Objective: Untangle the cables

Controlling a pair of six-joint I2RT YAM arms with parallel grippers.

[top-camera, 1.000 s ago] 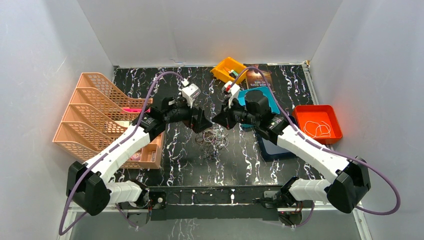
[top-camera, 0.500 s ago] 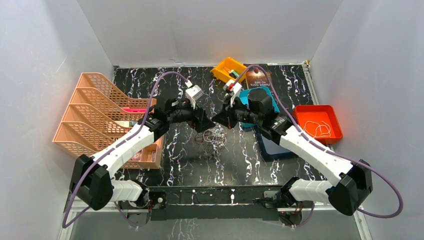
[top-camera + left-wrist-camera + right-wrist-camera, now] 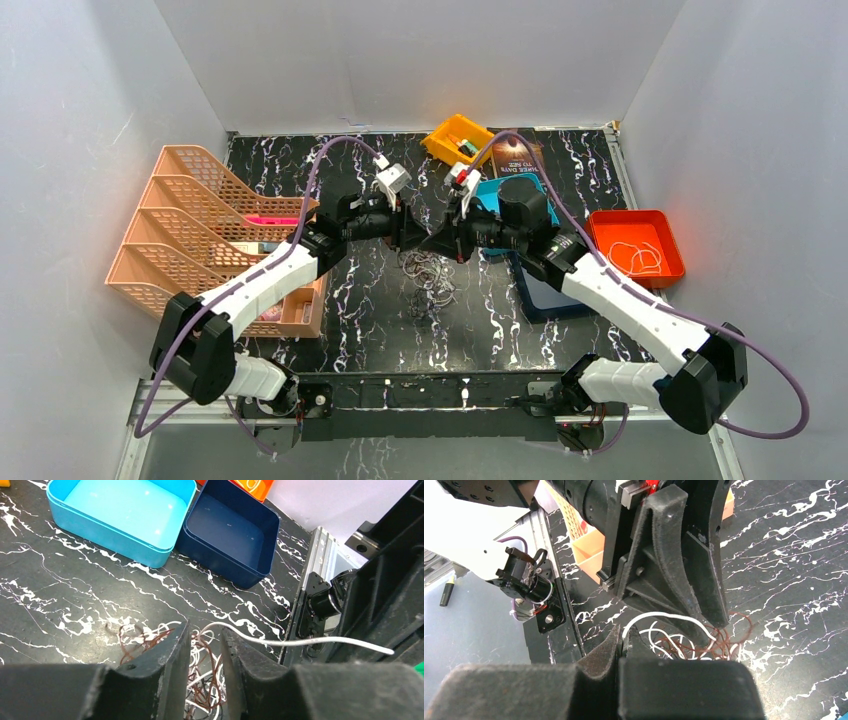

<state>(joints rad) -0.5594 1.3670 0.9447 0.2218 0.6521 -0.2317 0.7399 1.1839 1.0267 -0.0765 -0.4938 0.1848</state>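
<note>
The cables are a small clump of thin white, black and reddish-brown loops hanging above the black marbled table, just below both grippers. My left gripper and right gripper meet almost tip to tip over it. In the left wrist view, the left gripper shows a narrow gap, with brown and white strands hanging in it unpinched. A white cable runs from that gap to the right gripper. In the right wrist view, the right gripper is shut on that white cable's end; the clump hangs beyond.
A peach file rack stands at the left. A yellow bin and a book sit at the back. A light blue tray and a dark blue tray lie to the right, and an orange tray farther right.
My left gripper has moved right, up to the right gripper, and its jaws have narrowed from wide open around strands of the clump. The right gripper has stayed shut.
</note>
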